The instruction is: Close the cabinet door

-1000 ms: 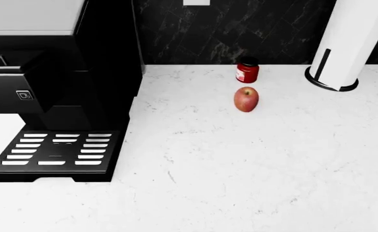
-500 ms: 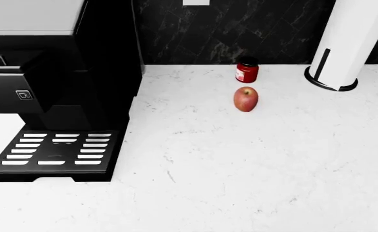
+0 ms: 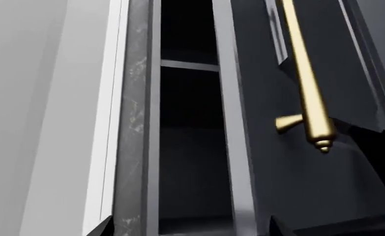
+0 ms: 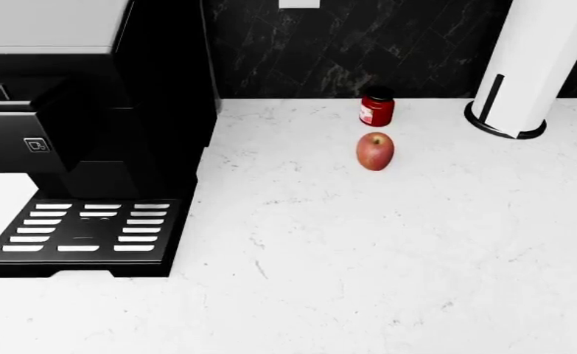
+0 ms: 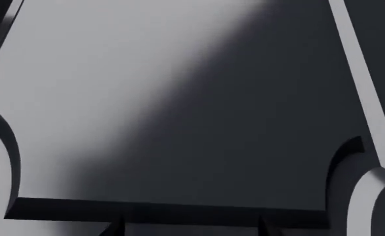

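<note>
In the left wrist view the dark cabinet door (image 3: 284, 187) stands ajar. Its pale edge (image 3: 235, 128) lies beside a gap onto the dark cabinet interior (image 3: 187, 157), where a shelf (image 3: 189, 65) shows. A gold bar handle (image 3: 308, 98) runs along the door's face. My left gripper (image 3: 191, 229) faces the gap and is open, with only its two dark fingertips (image 3: 107, 227) showing and nothing between them. My right gripper (image 5: 191, 229) is open close before a flat dark grey panel (image 5: 179, 123). Neither gripper appears in the head view.
The head view looks down on a white marble counter (image 4: 387, 251). On it are a black coffee machine (image 4: 82, 147) at the left, a red apple (image 4: 375, 151), a red jar (image 4: 376, 108) behind it, and a white paper towel roll (image 4: 534, 59) at the back right.
A dark rounded shape at the head view's left edge one second ago has gone from view. The counter and its objects are unchanged.
</note>
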